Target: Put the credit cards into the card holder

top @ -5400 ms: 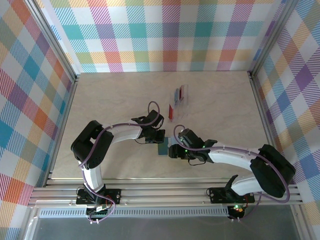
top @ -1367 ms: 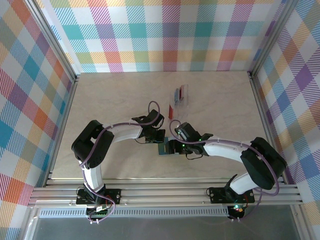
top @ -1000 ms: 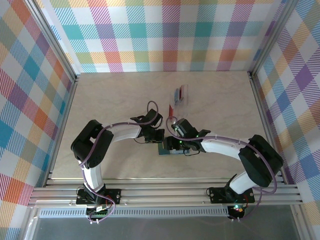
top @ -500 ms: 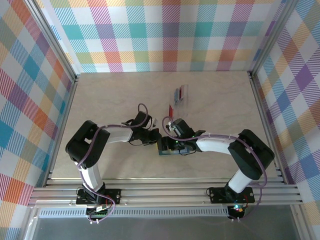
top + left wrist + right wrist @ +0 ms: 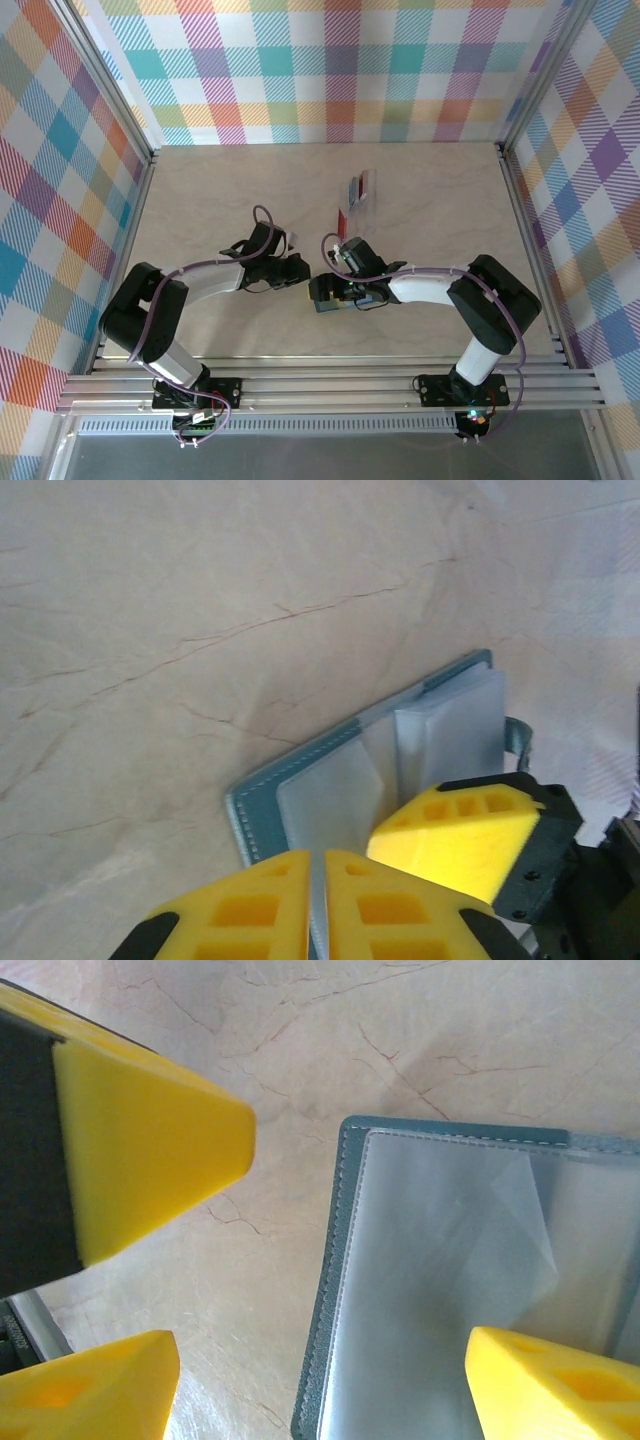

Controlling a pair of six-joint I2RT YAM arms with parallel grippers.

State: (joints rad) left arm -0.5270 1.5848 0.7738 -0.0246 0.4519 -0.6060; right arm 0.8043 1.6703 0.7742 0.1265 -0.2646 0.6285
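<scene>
The teal, stitched card holder [image 5: 430,1290] lies open on our veined beige bench [image 5: 220,200], glossy clear sleeves upward, beneath the right hand [image 5: 320,1360], whose yellow wedge fingers are spread across its edge. The left hand [image 5: 318,865] sits just beside it, fingers pressed almost together. A red card [image 5: 341,222] lies farther back, near a clear case [image 5: 362,186].

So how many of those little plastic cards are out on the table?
3 visible: a red card alone near the wallet, plus a blue card and a second red card at the clear case beyond it. Others may be hidden.
</scene>
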